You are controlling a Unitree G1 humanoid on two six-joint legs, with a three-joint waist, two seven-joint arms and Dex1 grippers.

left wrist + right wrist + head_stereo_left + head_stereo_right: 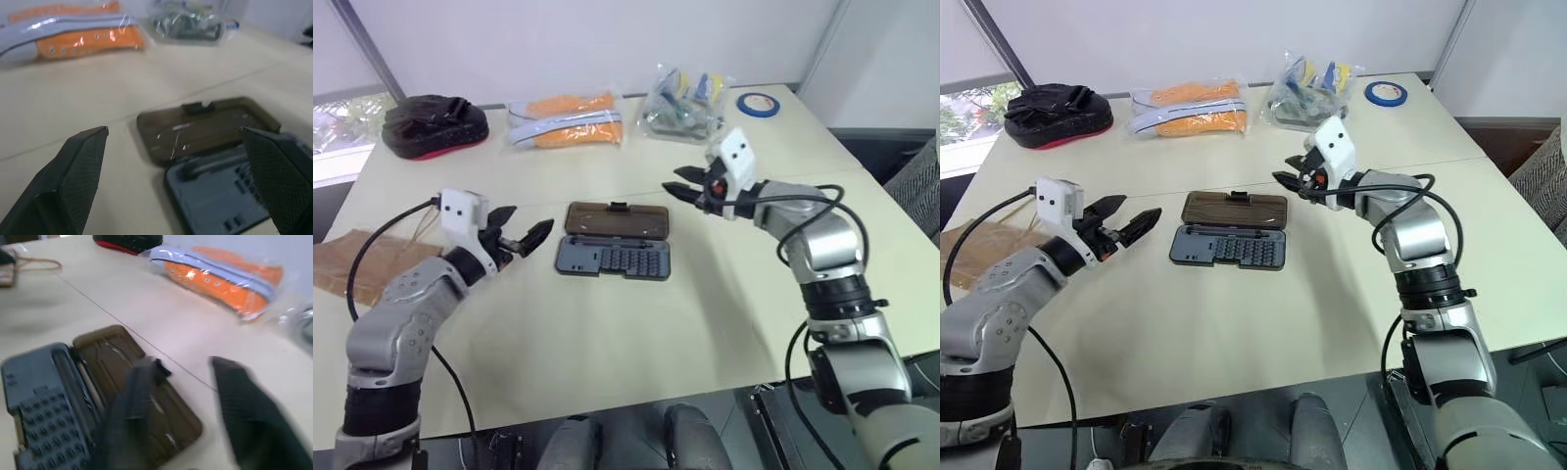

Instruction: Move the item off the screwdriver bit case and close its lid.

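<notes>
The bit case lies open mid-counter, brown lid flat behind it. Left pincer and right pincer flank it, fingers apart. Paper bag sits far left.

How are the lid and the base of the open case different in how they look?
The lid is translucent smoky brown and smooth, with a small black latch tab on its far edge; the base is opaque dark grey and holds rows of bits. The lid lies farther from the robot than the base. Both are flat on the table, similar in size.
</notes>
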